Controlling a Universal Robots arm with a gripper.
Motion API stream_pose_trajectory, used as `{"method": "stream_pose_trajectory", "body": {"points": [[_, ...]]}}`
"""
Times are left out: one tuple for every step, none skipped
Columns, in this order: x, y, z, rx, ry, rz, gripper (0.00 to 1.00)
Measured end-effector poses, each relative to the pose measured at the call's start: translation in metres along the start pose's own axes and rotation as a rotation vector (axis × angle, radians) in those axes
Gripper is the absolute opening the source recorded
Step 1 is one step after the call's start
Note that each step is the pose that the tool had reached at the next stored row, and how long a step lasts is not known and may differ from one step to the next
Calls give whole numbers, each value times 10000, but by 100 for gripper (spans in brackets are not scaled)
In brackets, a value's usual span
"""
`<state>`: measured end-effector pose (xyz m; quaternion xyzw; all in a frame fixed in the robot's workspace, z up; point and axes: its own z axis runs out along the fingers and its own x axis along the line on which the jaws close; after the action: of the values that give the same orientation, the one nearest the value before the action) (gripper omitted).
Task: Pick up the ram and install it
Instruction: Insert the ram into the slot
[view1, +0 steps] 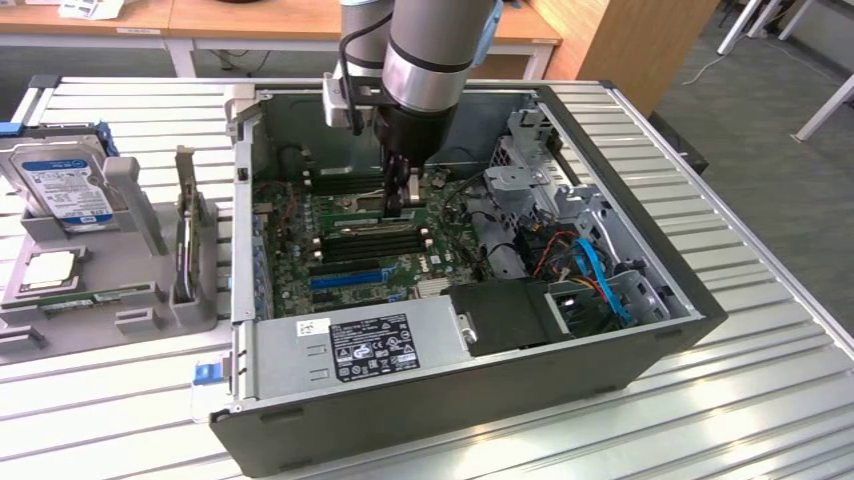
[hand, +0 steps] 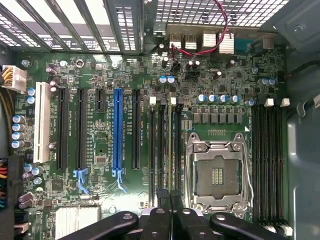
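Your pincer (hand: 168, 196) is clamped shut on the ram (hand: 173, 150), held edge-on just beside the processor socket (hand: 217, 175); if it sits skewed there, pushing down could crack it or strain the motherboard (hand: 107, 200).

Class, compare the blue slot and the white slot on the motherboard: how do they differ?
The blue slot is narrow; the white slot is wider. The blue slot runs longer than the white slot. Both lie parallel and empty on the green motherboard.
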<state>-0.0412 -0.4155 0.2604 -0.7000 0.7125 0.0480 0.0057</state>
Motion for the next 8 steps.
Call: {"method": "stream_pose_trajectory", "body": {"points": [[0,0,0,1,-1,0,12],[0,0,0,1,-1,0,12],[0,-5,1,1,-1,2,12],[0,-14,1,1,-3,2,12],[-1,-25,0,2,-3,1,12],[-1,-36,-1,1,-2,0,12],[-1,-45,-2,1,-1,-1,12],[-1,-50,-2,1,-1,-1,12]]}}
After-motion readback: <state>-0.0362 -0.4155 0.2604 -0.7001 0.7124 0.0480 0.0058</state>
